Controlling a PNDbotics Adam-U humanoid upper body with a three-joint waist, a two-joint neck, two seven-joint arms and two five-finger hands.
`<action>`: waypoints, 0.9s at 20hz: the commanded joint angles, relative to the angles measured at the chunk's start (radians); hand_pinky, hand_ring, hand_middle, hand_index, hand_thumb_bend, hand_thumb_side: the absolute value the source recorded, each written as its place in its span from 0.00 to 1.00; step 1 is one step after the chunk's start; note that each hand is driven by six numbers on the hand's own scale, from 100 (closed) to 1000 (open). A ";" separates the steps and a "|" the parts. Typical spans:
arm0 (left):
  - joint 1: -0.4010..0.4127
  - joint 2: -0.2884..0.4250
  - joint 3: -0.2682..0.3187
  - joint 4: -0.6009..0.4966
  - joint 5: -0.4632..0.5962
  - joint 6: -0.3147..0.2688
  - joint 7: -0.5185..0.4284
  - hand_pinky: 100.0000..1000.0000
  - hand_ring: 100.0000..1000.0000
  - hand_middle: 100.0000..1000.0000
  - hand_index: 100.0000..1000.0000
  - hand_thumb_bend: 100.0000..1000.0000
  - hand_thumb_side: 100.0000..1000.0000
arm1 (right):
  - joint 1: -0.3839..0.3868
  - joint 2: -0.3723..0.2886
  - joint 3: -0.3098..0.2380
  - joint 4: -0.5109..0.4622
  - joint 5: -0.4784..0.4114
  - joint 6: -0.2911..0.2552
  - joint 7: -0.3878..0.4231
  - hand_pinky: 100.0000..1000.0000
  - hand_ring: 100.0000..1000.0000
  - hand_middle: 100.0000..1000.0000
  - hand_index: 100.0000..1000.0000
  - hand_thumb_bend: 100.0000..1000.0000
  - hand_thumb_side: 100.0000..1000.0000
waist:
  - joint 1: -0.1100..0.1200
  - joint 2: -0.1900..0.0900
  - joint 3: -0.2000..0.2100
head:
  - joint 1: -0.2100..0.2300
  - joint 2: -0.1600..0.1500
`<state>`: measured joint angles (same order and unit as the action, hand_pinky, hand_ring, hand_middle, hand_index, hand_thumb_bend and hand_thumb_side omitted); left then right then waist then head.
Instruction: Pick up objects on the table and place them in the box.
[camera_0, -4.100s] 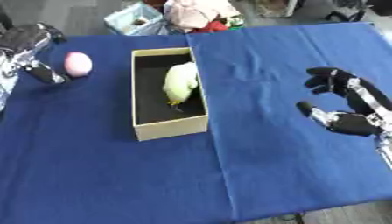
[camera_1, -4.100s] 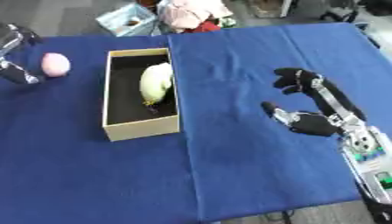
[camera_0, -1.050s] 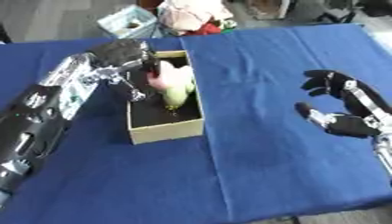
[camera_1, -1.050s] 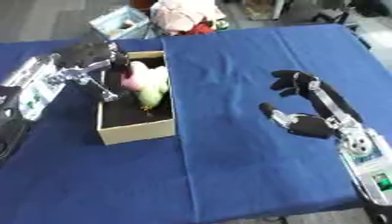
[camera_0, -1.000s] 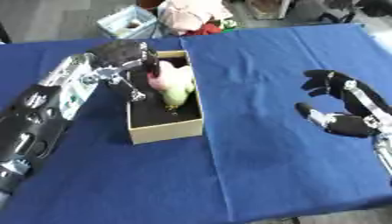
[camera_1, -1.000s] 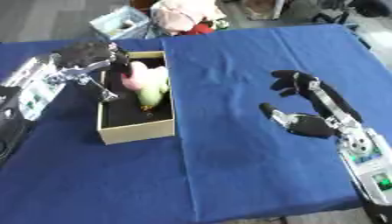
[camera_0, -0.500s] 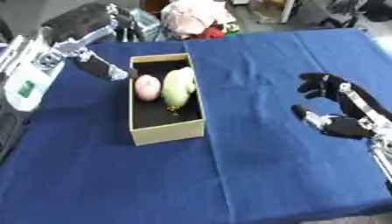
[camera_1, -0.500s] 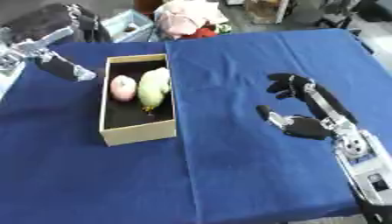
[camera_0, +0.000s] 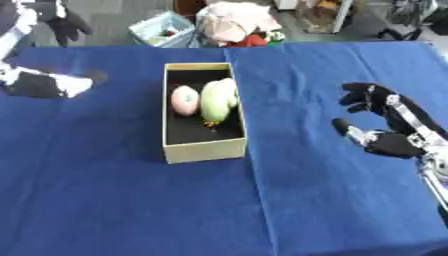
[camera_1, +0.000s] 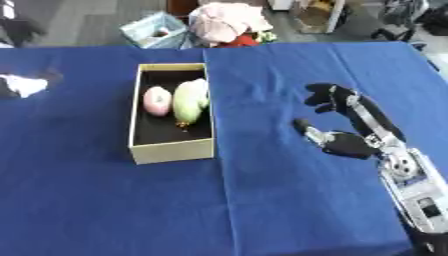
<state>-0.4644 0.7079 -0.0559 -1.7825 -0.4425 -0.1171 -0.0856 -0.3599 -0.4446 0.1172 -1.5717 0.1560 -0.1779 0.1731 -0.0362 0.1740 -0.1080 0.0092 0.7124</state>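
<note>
Lying side by side in the box (camera_0: 204, 149), the pink ball (camera_0: 185, 99) and green vegetable (camera_0: 215, 101) look put away. The right hand (camera_0: 382, 122) waits open on the right; the left hand (camera_0: 63, 24) is far left, and I cannot tell its state.

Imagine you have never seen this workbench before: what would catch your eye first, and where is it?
First the open cardboard box at the centre of the blue table, holding a pink round object beside a pale green vegetable. Then the robot's black right hand, open above the cloth at the right. The left hand shows only at the upper left corner, blurred.
</note>
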 joint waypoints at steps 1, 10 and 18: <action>0.046 0.005 0.057 -0.053 0.039 0.033 0.051 0.52 0.35 0.36 0.59 0.43 0.00 | -0.006 -0.027 -0.014 -0.011 0.001 0.002 -0.008 0.70 0.74 0.61 0.85 0.32 0.37 | 0.001 -0.019 0.008 | -0.006 0.009; 0.162 -0.040 0.109 -0.069 0.063 0.065 0.114 0.51 0.33 0.35 0.58 0.38 0.00 | 0.001 -0.026 -0.016 -0.011 0.000 0.003 -0.013 0.70 0.74 0.61 0.85 0.30 0.38 | -0.006 -0.021 0.025 | -0.011 0.007; 0.204 -0.053 0.120 -0.067 0.087 0.056 0.117 0.51 0.33 0.35 0.58 0.39 0.00 | 0.002 -0.026 -0.016 -0.011 0.001 0.003 -0.015 0.70 0.74 0.61 0.85 0.29 0.39 | -0.007 -0.023 0.031 | -0.016 0.011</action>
<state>-0.2538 0.6407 0.0472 -1.8351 -0.3627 -0.0551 0.0294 -0.3506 -0.4447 0.1114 -1.5718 0.1560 -0.1740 0.1641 -0.0447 0.1673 -0.0784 -0.0036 0.7201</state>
